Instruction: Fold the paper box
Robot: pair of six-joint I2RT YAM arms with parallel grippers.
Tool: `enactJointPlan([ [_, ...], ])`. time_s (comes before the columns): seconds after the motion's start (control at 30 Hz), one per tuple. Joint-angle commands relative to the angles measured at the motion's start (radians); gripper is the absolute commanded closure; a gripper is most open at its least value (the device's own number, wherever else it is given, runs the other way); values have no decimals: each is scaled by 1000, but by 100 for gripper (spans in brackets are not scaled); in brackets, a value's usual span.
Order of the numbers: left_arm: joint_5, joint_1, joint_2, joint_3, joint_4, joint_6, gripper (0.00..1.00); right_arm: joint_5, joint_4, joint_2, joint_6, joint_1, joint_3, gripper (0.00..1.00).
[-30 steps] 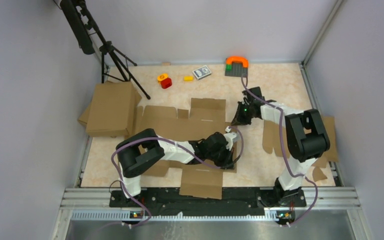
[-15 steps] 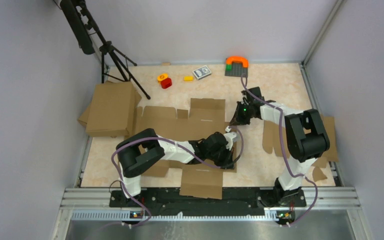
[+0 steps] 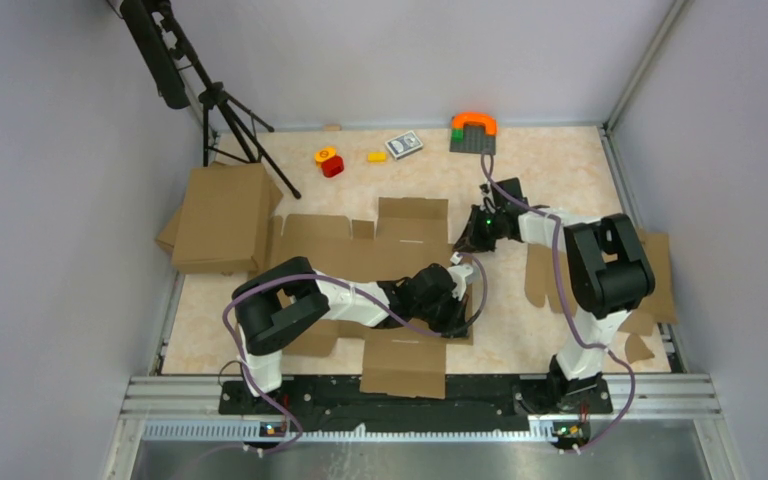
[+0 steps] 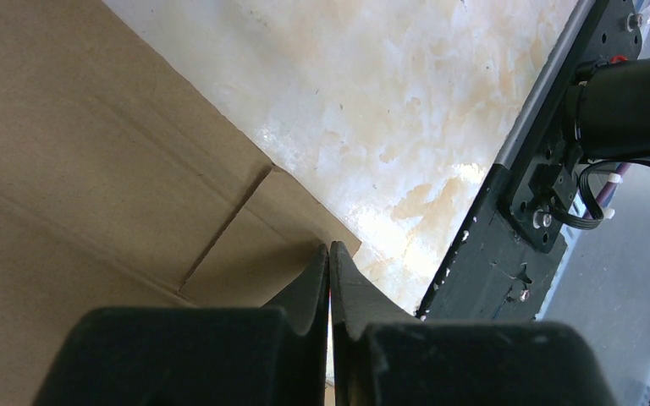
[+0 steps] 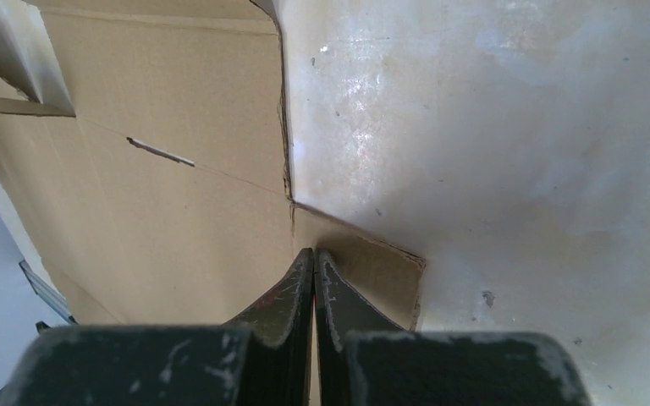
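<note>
The paper box (image 3: 360,245) lies as a flat brown die-cut sheet in the middle of the table, with flaps at its far side. My left gripper (image 3: 460,305) is shut and empty, low over the sheet's near right part. In the left wrist view its tips (image 4: 330,249) rest by a small corner tab of the cardboard (image 4: 93,169). My right gripper (image 3: 465,242) is also shut and empty, at the sheet's right edge. The right wrist view shows its tips (image 5: 314,254) over a small tab (image 5: 381,266) beside the main panel (image 5: 161,194).
A folded brown box (image 3: 222,215) sits at the left by a tripod (image 3: 230,120). Another cardboard blank (image 3: 540,270) lies under the right arm. A cardboard panel (image 3: 405,365) lies near the front rail. Toy blocks (image 3: 329,160), a card pack (image 3: 403,145) and an orange arch (image 3: 473,128) stand at the back.
My right gripper has shifted a little left and away, closer onto the sheet's right edge. The left arm has stayed still.
</note>
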Motion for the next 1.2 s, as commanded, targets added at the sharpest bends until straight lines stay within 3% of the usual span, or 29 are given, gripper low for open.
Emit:
enactJointPlan([
  [0.0, -43, 5, 28, -5, -40, 10, 100, 36, -34, -5, -13, 7, -11, 100],
  [0.2, -50, 5, 20, -7, -45, 14, 100, 65, -98, -131, -27, 5, 29, 100],
  [0.4, -49, 5, 17, -14, -36, 8, 100, 139, -121, 15, -49, -7, 0, 100],
  [0.6, -52, 5, 16, 3, -53, 12, 100, 189, -145, 13, -78, -8, -3, 100],
  [0.9, -83, 5, -26, 136, -283, 86, 98, 179, -166, -38, -80, -7, 27, 100],
  [1.17, -103, 9, -72, 139, -330, 98, 96, 167, -229, -26, -88, -7, 124, 100],
])
